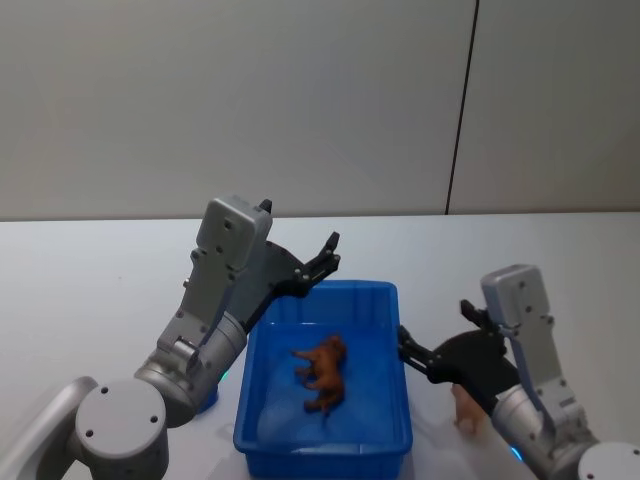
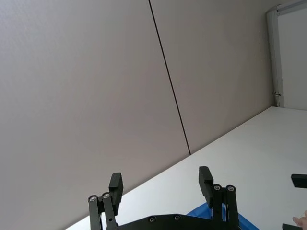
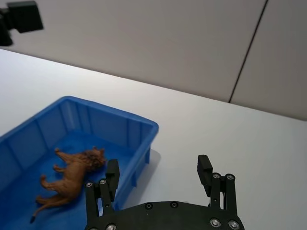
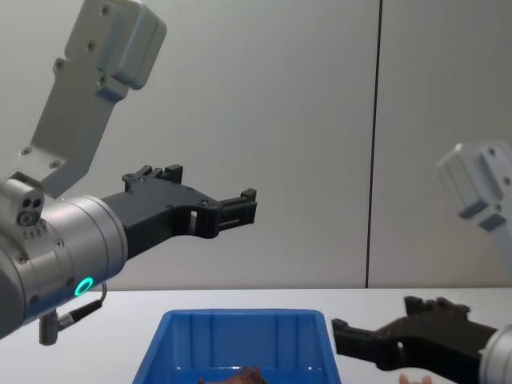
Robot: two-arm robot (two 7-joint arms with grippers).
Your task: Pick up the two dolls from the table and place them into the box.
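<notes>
- On the floor of the box (image 1: 330, 290), lying on its side: brown doll (image 1: 322, 372); first half of the task judged done.
- Just right of the box, on the table (image 1: 100, 280): peach doll (image 1: 465, 408), partly hidden beneath the right arm.
- Above the box's far-left corner, raised well clear: left gripper (image 1: 333, 252), jaws spread wide, empty.
- Low beside the box's right wall, above the peach doll: right gripper (image 1: 435, 322), jaws apart, nothing between them.
- Step in hand, by judgement: fetching the peach doll with the right gripper.
- Needed next, likely: drawing back and lowering until the jaws straddle the doll, closing, lifting over the rim, releasing inside.
</notes>
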